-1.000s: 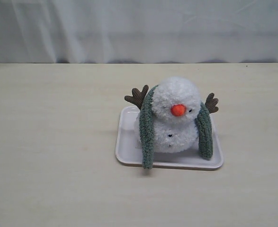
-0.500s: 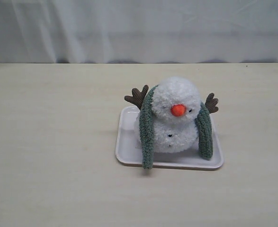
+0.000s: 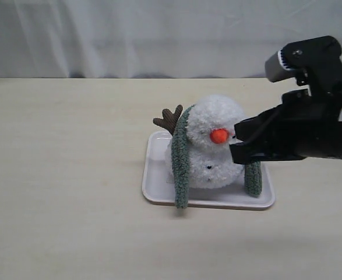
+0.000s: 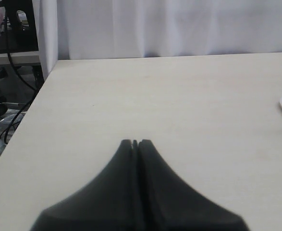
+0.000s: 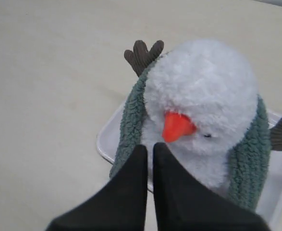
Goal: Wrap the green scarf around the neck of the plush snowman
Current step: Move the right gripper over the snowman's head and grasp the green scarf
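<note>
In the middle of the exterior view we see a white tray (image 3: 154, 189) on the pale tabletop (image 3: 66, 175). The plush snowman (image 3: 214, 119) sits in it, facing the camera with its orange nose (image 3: 219, 136) forward. The green scarf (image 3: 180, 157) passes behind the snowman's neck (image 3: 204, 150) and both ends hang loose in front. The left strand runs down beside the body and laps over the tray's front rim. The right strand ends inside the tray, its upper part hidden by the arm. A brown twig arm (image 3: 169, 118) sticks up at the snowman's upper left. The right gripper (image 3: 235, 146) reaches in from the right edge of the frame, fingers pressed together and holding nothing, tips just beside the nose; we cannot tell whether they touch the plush. The left gripper (image 4: 135, 143) appears only in its wrist view, fingers closed tight over bare tabletop, with a corner of the tray in sight.
</note>
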Robot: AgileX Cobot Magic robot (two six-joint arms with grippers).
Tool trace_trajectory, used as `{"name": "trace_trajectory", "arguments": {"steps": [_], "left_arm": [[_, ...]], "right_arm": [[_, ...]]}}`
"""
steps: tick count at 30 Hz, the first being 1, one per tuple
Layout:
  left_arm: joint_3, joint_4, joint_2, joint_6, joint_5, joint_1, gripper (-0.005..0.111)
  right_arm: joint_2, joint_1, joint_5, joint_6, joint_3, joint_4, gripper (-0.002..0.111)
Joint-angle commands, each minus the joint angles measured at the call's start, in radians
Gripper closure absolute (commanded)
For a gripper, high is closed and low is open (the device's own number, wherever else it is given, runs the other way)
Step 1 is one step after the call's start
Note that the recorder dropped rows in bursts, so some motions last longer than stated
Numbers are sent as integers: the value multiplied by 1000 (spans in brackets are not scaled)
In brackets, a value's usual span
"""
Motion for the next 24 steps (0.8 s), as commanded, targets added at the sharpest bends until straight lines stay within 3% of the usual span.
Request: {"name": "trace_trajectory", "arguments": {"steps": [1, 8, 14, 19, 24], "left_arm": [[3, -1, -3, -2, -8, 0, 107], [3, -1, -3, -2, -8, 0, 107], [3, -1, -3, -2, -14, 0, 107], [3, -1, -3, -2, -17, 0, 107], [3, -1, -3, -2, -17, 0, 107]], "right_arm": [[118, 32, -106, 39, -71, -27, 104], [310, 32, -139, 26, -298, -27, 104], [467, 32, -168, 26, -424, -133, 104], [538, 25, -132, 132, -546, -432, 104], [561, 19, 117, 525, -688, -924, 104]]}}
